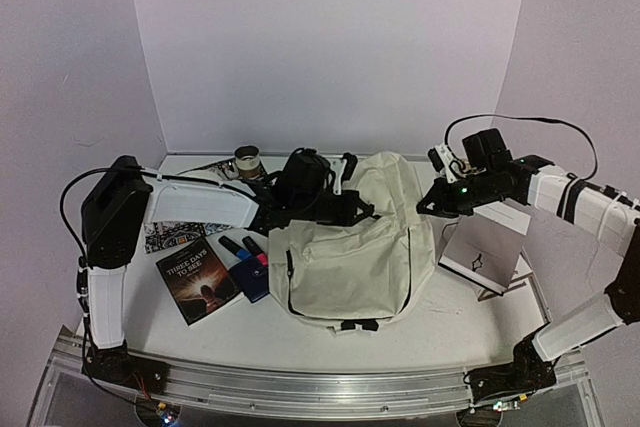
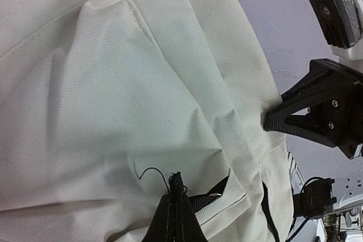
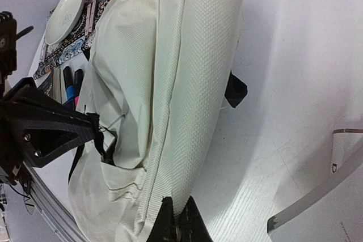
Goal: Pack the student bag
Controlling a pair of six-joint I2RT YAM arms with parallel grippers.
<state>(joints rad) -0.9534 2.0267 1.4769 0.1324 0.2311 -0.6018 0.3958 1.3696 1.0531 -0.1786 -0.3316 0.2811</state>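
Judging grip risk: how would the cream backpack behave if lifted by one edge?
Likely floppy: the backpack lies flat and creased, so it should sag. Probably light, since it looks unfilled. Its woven cloth seems grippy.

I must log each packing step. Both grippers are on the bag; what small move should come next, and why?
Probably the left gripper should pull the black tab it pinches while the right gripper holds the edge of the student bag, which looks closed.

From above and behind the bases we overlook the whole table (image 1: 430,319). Our left wrist view hugs the cream backpack (image 2: 113,111), facing the right gripper (image 2: 267,124); our right wrist view looks back at the left gripper (image 3: 95,127) across it.
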